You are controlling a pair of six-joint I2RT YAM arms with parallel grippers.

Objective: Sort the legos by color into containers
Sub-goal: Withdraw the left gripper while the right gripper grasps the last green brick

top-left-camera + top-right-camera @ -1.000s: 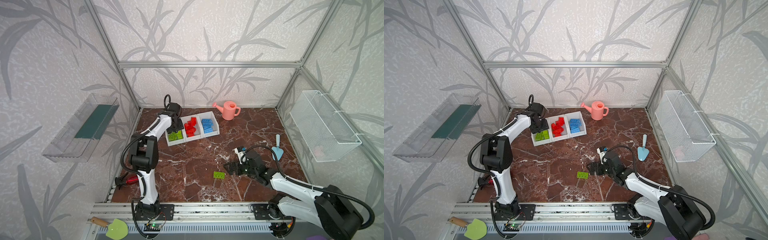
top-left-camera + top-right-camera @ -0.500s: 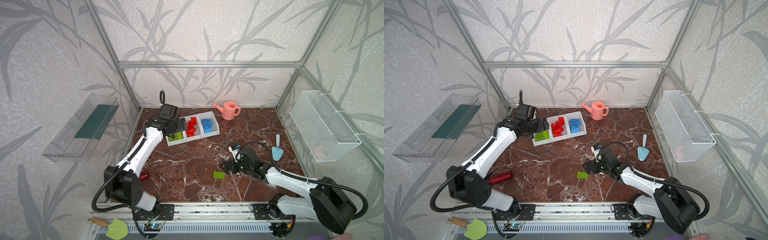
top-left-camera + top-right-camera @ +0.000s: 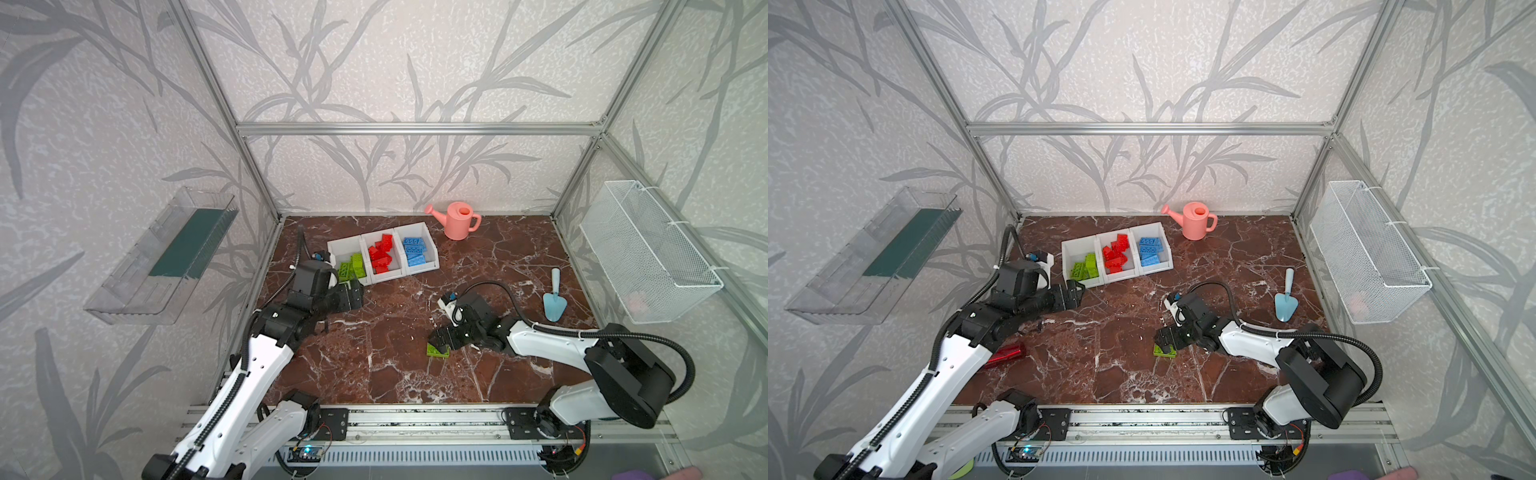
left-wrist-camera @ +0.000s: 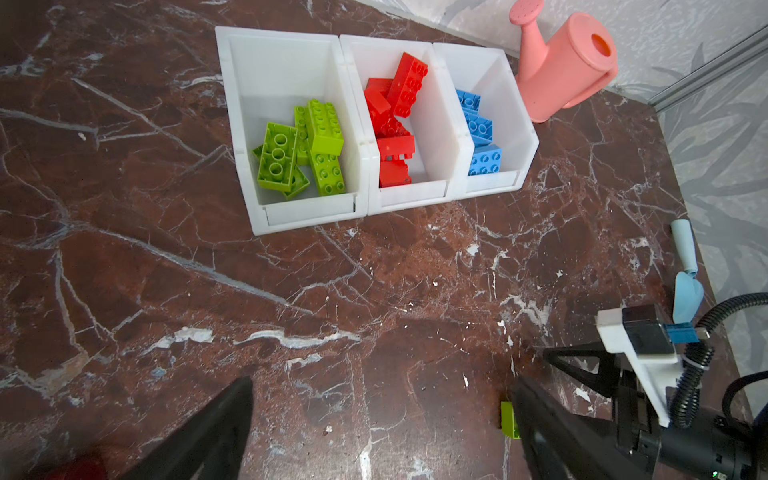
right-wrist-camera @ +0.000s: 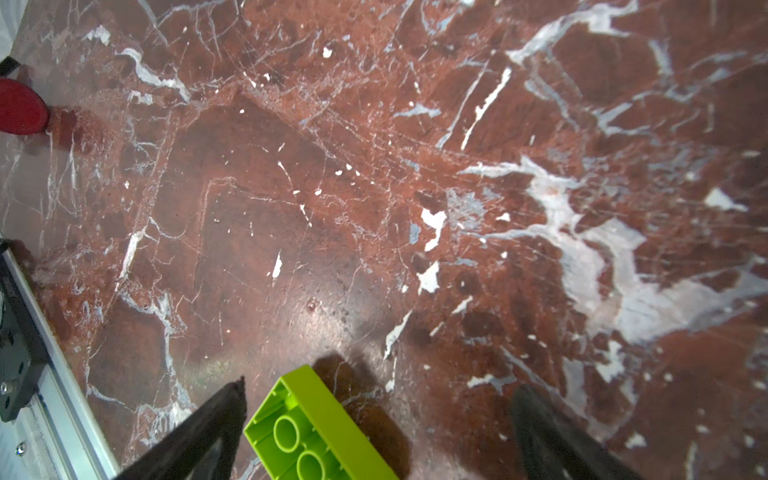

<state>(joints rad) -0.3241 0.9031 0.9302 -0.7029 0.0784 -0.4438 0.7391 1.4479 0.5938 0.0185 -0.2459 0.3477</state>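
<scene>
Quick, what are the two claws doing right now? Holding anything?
Left claw: open, holding nothing.
Right claw: open, with a green lego lying between its fingers, not clamped.

3 bins [image 4: 282, 58], 1 loose grn lego [image 5: 320, 428], 3 blue legos [image 4: 484, 160], 1 watering can [image 3: 459, 220], 1 trowel [image 3: 554, 305]

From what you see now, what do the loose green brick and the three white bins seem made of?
Green brick: probably hard moulded plastic, slightly glossy; its hollow underside with round tubes shows. White bins: probably plastic too, smooth, faintly translucent, with thin even walls.
</scene>
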